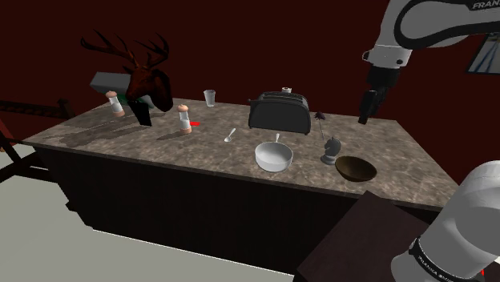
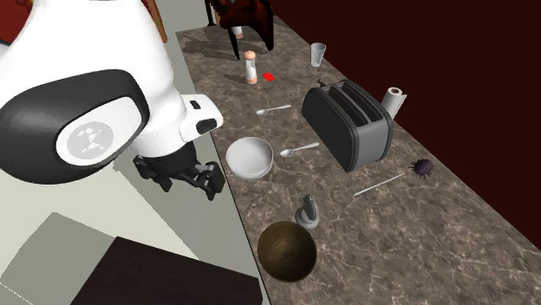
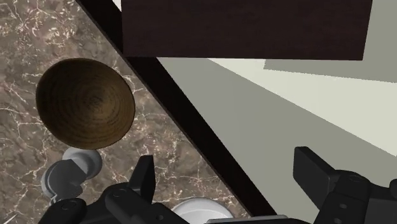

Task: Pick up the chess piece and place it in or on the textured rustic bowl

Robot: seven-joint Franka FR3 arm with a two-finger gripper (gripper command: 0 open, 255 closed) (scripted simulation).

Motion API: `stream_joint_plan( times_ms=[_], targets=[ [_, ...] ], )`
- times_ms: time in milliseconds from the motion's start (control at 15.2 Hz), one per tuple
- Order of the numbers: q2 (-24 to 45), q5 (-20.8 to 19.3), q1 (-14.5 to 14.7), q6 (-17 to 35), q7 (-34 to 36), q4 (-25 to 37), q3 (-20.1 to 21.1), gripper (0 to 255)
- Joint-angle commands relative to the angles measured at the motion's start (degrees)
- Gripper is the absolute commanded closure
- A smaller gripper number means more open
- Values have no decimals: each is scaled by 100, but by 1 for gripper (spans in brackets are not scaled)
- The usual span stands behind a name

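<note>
The grey chess piece (image 1: 330, 151) stands upright on the marble counter, right beside the brown textured bowl (image 1: 356, 169). From the second exterior view the chess piece (image 2: 309, 211) sits just beyond the bowl (image 2: 287, 250). My gripper (image 1: 367, 112) hangs well above the counter, over its front edge, apart from both. In the wrist view its fingers (image 3: 144, 179) stand wide apart around the gripper (image 3: 226, 175), open with nothing between them; the bowl (image 3: 86, 102) and the chess piece (image 3: 70, 172) lie off to one side of it.
A white bowl (image 1: 274, 156) sits close to the chess piece. Behind stand a black toaster (image 1: 279, 112), spoons (image 2: 299, 150), a spiky brush (image 2: 420, 167), a glass (image 1: 210, 98), two shakers (image 1: 185, 120) and a deer-head ornament (image 1: 140, 76). The dark stand (image 3: 245, 28) adjoins the counter's front edge.
</note>
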Motion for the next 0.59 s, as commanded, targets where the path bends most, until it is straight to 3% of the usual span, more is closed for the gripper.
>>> stream_joint_plan(
  times_ms=[0, 528],
  targets=[
    [194, -178, -15, 311, -396, -95, -263, 0],
    [1444, -577, 72, 1577, -1897, -8, -1308, 0]
  ],
)
